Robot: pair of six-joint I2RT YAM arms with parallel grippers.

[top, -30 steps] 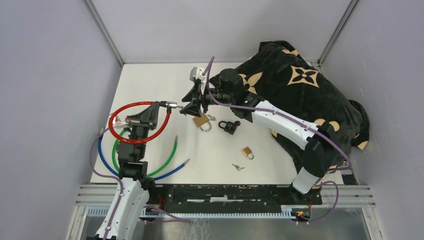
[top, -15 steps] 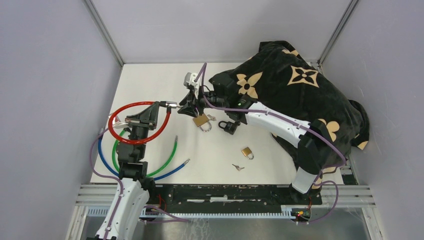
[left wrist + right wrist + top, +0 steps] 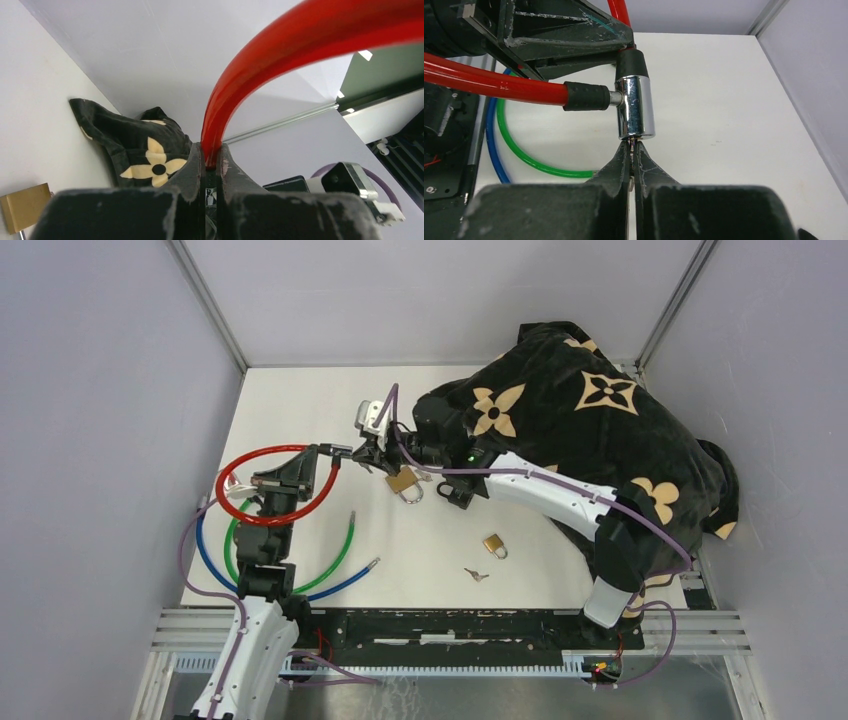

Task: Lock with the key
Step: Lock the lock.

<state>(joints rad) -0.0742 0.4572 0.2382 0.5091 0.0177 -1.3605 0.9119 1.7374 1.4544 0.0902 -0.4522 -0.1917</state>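
Left tool (image 3: 212,162) clamps the red cable (image 3: 280,55) just beside its chrome cylinder (image 3: 636,107) — steadying the lock, apparently clear of the worktop (image 3: 724,90). Right tool (image 3: 631,150) is pinched shut at the cylinder's keyway end — presumably on the key, hidden between its tips

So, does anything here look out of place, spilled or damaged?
The black blanket is the odd thing: it lies bunched up over the far right corner of the table. One key lies loose near the front edge. Nothing looks broken or spilled.
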